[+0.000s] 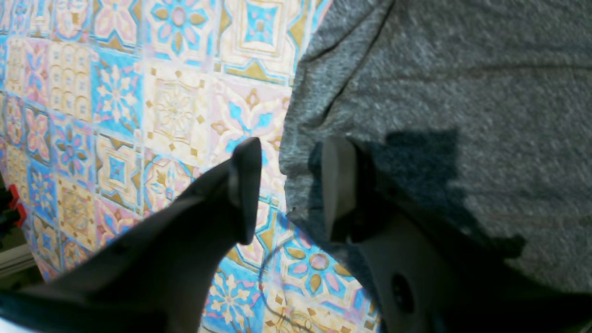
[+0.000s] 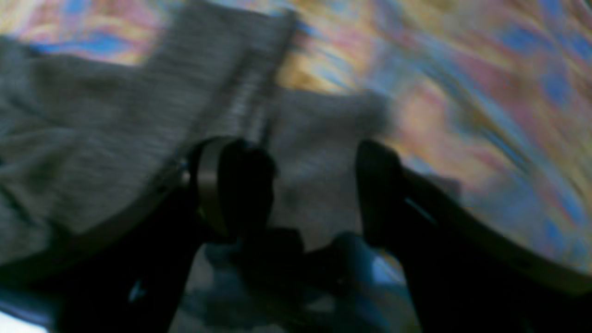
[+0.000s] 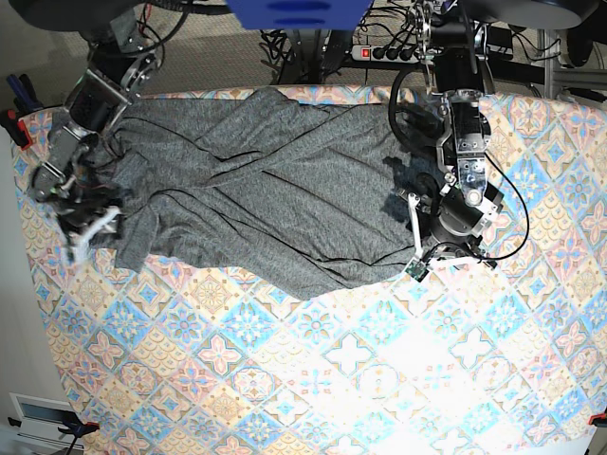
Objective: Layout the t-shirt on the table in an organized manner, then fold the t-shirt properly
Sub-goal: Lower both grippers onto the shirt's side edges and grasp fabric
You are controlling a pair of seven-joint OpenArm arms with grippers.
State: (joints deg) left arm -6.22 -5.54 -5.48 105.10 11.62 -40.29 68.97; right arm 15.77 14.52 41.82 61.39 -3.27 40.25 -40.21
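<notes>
One heathered dark-grey short-sleeved t-shirt (image 3: pixel 256 209) of thin jersey is seen spread across the far half of one wide table (image 3: pixel 313 379), which is covered in a pastel tile-pattern cloth of blue, pink and cream medallions. The garment is laid roughly flat but is crossed by long diagonal wrinkles, and its near edge runs slanting from the left side down toward the right. Two black robot arms are counted, one at each end of the shirt. In the base view the right gripper (image 3: pixel 81 223) is placed at the left end, over a bunched part of the fabric; in the right wrist view, which is badly blurred, its two fingers (image 2: pixel 240 185) are seen spread wide apart above grey cloth, with nothing pinched between them. The left gripper (image 1: pixel 289 189) is placed at the right end of the shirt. In the left wrist view its two dark fingers (image 1: pixel 247 185) are held partly apart, one over the patterned cloth and the other over the grey fabric, with the shirt's edge lying in the gap; that edge is not gripped. One blue fixture (image 3: pixel 384 52) is visible at the far edge of the table.
</notes>
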